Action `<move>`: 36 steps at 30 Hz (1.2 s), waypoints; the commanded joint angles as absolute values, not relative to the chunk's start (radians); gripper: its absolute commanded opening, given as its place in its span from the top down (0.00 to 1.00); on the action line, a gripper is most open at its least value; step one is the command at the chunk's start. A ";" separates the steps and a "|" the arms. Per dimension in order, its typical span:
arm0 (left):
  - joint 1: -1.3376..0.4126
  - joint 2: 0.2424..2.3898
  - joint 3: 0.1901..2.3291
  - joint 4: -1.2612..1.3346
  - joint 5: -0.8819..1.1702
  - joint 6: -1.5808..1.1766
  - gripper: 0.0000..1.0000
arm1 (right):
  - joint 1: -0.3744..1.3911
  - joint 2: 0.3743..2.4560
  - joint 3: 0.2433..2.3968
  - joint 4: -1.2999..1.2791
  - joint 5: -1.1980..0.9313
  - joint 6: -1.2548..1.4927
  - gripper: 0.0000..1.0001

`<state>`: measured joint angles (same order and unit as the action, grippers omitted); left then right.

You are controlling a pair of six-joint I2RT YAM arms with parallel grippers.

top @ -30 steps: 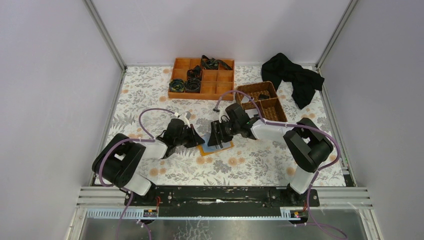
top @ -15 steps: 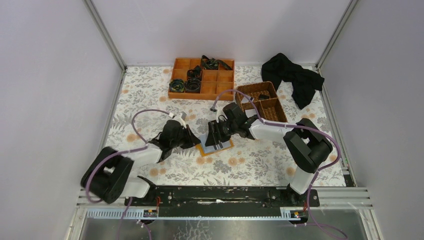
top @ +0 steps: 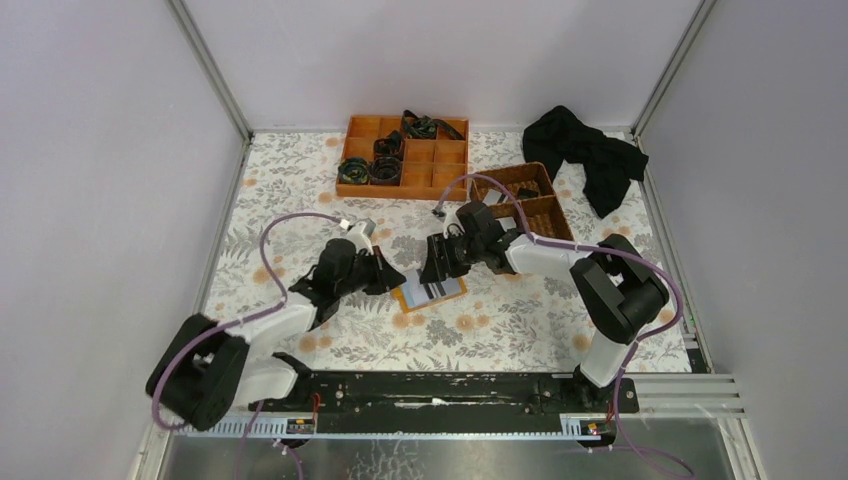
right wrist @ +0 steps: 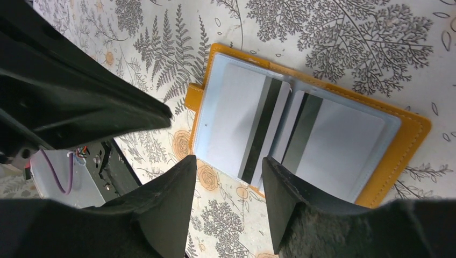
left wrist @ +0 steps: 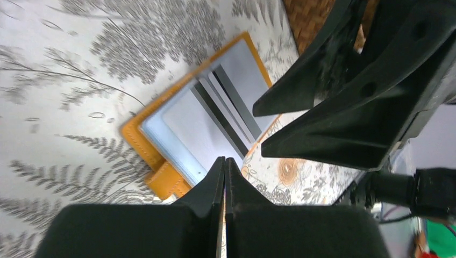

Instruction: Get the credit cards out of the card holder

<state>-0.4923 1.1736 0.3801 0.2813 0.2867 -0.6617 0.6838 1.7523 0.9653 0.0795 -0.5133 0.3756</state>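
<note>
On the table (top: 300, 190) with floral pattern, the card holder (top: 430, 291) is laid open near the middle, an orange compartment tray (top: 450, 152) and a brown wicker basket (top: 556, 200) are placed farther back, and a crumpled black cloth (top: 585, 155) is seen in the far right corner.

Robotics lab test cell: left arm (top: 290, 310) and right arm (top: 600, 290) bolted to black rail (top: 440, 390) at 6 o'clock, purple cables (top: 300, 220) looped. Plain panels (top: 440, 60) w/ aluminium posts (top: 210, 70) box in floral-cloth table (top: 500, 330). Props: orange tray (top: 420, 190) at 12, wicker basket (top: 556, 212) and black cloth (top: 590, 155) at 1–2.
</note>
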 commanded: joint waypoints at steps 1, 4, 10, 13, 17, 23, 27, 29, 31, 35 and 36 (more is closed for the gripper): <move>-0.505 1.292 0.372 0.513 0.489 -0.698 1.00 | 0.660 1.684 0.950 0.097 -0.507 0.356 0.44; -0.506 1.369 0.372 0.570 0.522 -0.722 1.00 | 0.647 1.680 0.943 0.098 -0.507 0.354 0.44; -0.506 1.498 0.407 0.426 0.445 -0.714 1.00 | 0.637 1.711 0.927 0.125 -0.523 0.358 0.44; -0.506 1.499 0.385 0.455 0.463 -0.736 1.00 | 0.634 1.736 0.925 0.135 -0.528 0.360 0.44; -0.506 1.460 0.378 0.446 0.464 -0.732 1.00 | 0.632 1.761 0.927 0.149 -0.545 0.364 0.43; -0.506 1.487 0.392 0.420 0.442 -0.703 1.00 | 0.632 1.810 0.940 0.182 -0.602 0.382 0.43; -0.506 1.560 0.384 0.489 0.469 -0.721 1.00 | 0.632 1.842 0.931 0.221 -0.645 0.405 0.44; -0.507 1.608 0.378 0.544 0.478 -0.729 1.00 | 0.632 1.851 0.924 0.251 -0.661 0.422 0.45; -0.506 1.661 0.377 0.597 0.488 -0.736 1.00 | 0.632 1.860 0.916 0.270 -0.677 0.436 0.46; -0.506 1.692 0.369 0.660 0.516 -0.766 1.00 | 0.632 1.866 0.910 0.297 -0.696 0.452 0.46; -0.506 1.689 0.372 0.641 0.508 -0.759 1.00 | 0.632 1.864 0.907 0.302 -0.700 0.455 0.47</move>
